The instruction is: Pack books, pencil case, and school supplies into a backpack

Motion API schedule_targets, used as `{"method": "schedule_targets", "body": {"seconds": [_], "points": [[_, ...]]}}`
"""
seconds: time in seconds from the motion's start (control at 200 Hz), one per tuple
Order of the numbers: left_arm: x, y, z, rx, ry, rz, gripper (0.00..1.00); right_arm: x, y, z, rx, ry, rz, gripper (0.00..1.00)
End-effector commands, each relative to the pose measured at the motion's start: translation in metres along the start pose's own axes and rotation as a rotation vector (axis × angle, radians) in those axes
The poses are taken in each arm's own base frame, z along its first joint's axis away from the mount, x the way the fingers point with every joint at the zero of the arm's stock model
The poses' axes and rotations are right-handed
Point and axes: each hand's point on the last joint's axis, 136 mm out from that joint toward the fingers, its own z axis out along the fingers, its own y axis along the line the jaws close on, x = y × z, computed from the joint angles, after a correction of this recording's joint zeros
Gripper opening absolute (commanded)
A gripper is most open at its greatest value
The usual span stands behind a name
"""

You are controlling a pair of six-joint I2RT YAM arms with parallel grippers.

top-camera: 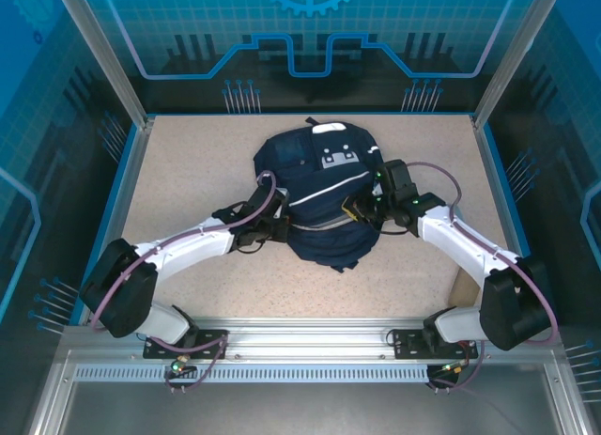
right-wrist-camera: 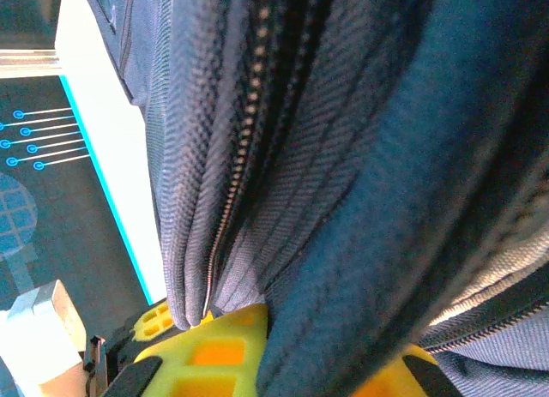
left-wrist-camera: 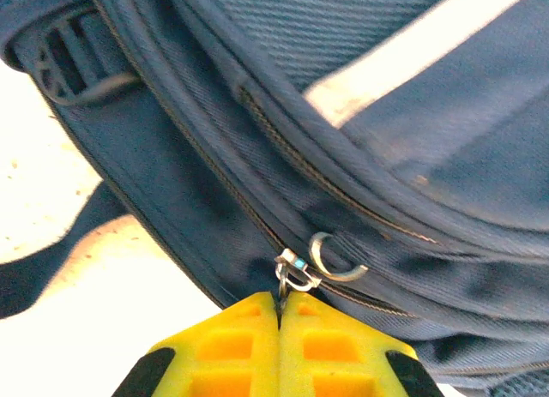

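Left claw (left-wrist-camera: 279, 320) clamps the zipper pull (left-wrist-camera: 293, 270), right claw (right-wrist-camera: 300, 363) pinches the backpack (top-camera: 315, 186) lying on the table (top-camera: 188, 172).

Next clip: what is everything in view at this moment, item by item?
backpack: one, navy with white stripes, lying mid-table.
zipper pull: one, silver metal, on the backpack's zip on the left arm's side.
table: one, speckled beige, under the backpack.
left arm: one, white and black, reaching in from the near left.
right arm: one, white and black, reaching in from the near right.
left tool: one, yellow fingers, shut on the zipper pull.
right tool: one, yellow fingers, pinching backpack fabric.
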Motion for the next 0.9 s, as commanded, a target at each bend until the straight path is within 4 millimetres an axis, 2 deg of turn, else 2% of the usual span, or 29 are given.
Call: {"method": "schedule_targets", "body": {"seconds": [0.0, 0.12, 0.385, 0.635, 0.77, 0.84, 0.895], "points": [[-0.007, 0.03, 0.007, -0.075, -0.006, 0.01, 0.0, -0.012, 0.013, -0.019, -0.024, -0.051, -0.028, 0.05], [-0.024, 0.029, 0.014, -0.01, -0.048, 0.015, 0.0, -0.012, 0.015, -0.019, -0.024, -0.036, -0.033, 0.0], [-0.051, 0.053, 0.028, 0.003, -0.09, -0.043, 0.0, -0.012, 0.012, -0.02, -0.014, -0.037, -0.027, 0.0], [-0.06, 0.066, 0.037, -0.003, -0.078, -0.067, 0.0, -0.009, 0.012, -0.016, -0.021, -0.01, -0.033, 0.0], [-0.062, 0.077, 0.033, -0.017, -0.089, -0.104, 0.0, -0.003, 0.023, -0.006, -0.048, 0.046, -0.082, 0.0], [-0.061, 0.083, 0.026, -0.026, -0.1, -0.131, 0.13, 0.003, 0.03, 0.005, -0.053, 0.096, -0.115, 0.0], [-0.06, 0.089, 0.018, -0.035, -0.114, -0.157, 0.29, 0.009, 0.038, 0.016, -0.071, 0.145, -0.138, 0.0]]}}
